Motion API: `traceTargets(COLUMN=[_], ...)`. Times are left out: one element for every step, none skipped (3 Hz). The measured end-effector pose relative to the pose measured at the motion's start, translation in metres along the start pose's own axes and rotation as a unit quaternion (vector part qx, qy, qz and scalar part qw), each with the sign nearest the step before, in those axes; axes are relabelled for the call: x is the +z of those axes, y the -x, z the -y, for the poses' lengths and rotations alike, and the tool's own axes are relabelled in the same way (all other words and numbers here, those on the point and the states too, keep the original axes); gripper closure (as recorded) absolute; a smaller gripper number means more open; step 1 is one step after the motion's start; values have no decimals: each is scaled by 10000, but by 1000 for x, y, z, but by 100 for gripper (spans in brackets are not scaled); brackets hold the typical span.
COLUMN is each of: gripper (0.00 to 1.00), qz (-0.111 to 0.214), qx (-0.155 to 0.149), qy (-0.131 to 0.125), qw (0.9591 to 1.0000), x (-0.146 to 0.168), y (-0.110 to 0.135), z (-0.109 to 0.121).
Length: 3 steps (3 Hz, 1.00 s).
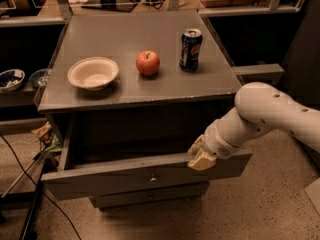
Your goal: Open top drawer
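The top drawer (125, 175) is a wide grey drawer with a small metal knob (153, 176) at the centre of its front. It stands pulled well out of the grey cabinet, its dark inside showing. My gripper (199, 156) is at the end of the white arm (260, 114) that comes in from the right. It sits at the top edge of the drawer front, right of the knob. What the gripper touches there is hidden by its own body.
On the cabinet top (115, 91) stand a white bowl (93, 73), a red apple (148, 63) and a blue soda can (190, 49). A narrower drawer front (150, 198) shows below. Cables (30, 184) and wrappers lie on the floor at the left. Shelves with bowls (11, 79) are further left.
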<state>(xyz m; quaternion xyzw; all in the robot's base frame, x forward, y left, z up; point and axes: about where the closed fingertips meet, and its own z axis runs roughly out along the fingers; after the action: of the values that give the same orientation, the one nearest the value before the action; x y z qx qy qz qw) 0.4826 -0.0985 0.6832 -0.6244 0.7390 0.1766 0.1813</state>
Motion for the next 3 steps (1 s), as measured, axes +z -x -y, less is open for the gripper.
traceTargets(gripper=[100,100,100], qz=[0,-3,-41], qx=[0,106,214], qy=[0,68,91], qw=[10000,9999,9997], x=[-1,-16,-19], y=[0,-9,-11], z=[0,-24,-37])
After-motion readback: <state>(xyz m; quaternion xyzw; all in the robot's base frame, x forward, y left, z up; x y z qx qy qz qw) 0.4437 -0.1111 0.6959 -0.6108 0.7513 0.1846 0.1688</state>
